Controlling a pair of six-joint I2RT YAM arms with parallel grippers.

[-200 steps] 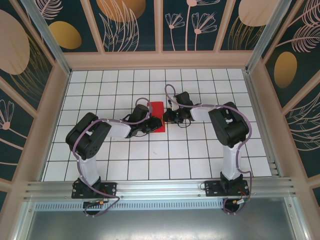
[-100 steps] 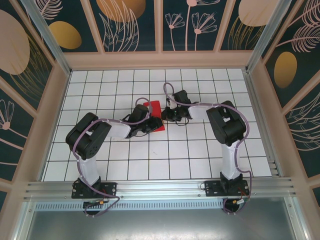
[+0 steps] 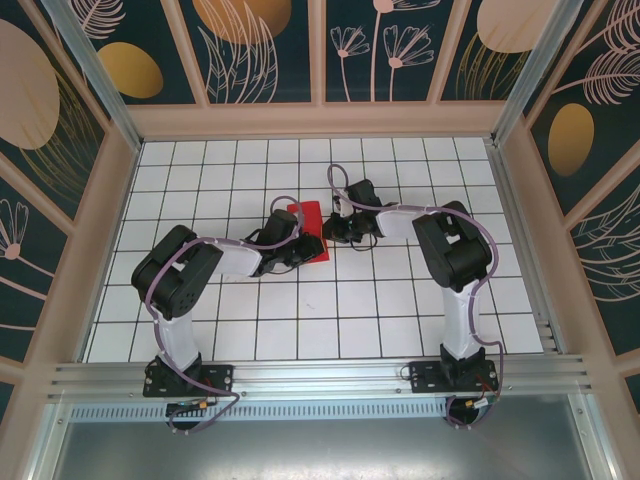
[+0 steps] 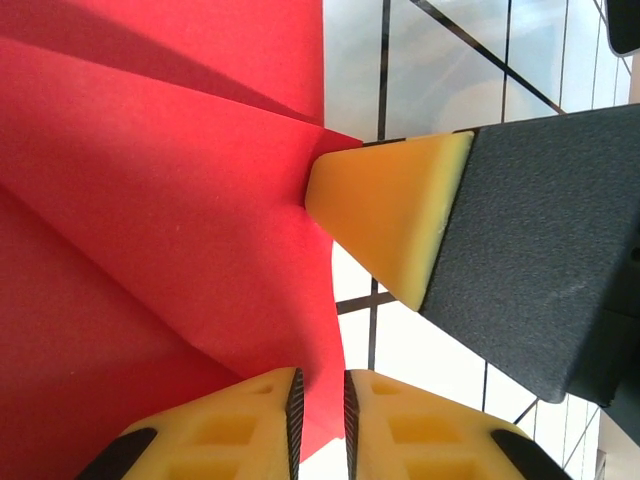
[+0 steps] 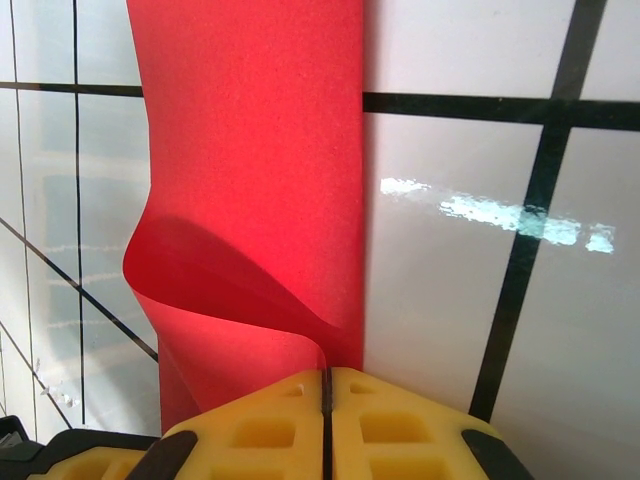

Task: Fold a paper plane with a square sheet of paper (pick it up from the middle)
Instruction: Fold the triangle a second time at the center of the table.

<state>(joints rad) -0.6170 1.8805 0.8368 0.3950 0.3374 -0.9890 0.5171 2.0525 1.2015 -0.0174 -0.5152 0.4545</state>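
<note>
Square sheet of paper (image 3: pixel 313 215) lies mid-table (image 3: pixel 400 300), between the two wrists, partly folded, not flat.

Change vs a sec ago: from above it was a plain flat red strip. Now the near-left part is lifted and rolled over, so the red outline is shorter and skewed. R wrist has also crept slightly up/left toward the sheet. Over the last half sec there is almost no change.

Meaning (judgement): fold is mid-way. Flap is carried over but the crease isn't pressed down. R wrist view shows a loose curl standing off the lower layer. No dart shape yet.

Jaws:
- Left gripper (image 4: pixel 320 385): jaws narrow, over the sheet's edge, with an open gap between the pads.
- Right gripper (image 5: pixel 325 385): jaws closed tight, tip touching the sheet's edge. Can't tell if a layer is caught in the seam.

Pose:
- L arm: elbow out to the left, forearm running right, wrist low at the sheet's near-left side.
- R arm: elbow high on the right, forearm reaching left, wrist low at the sheet's right edge.
- Tips of both arms are near each other.
</note>
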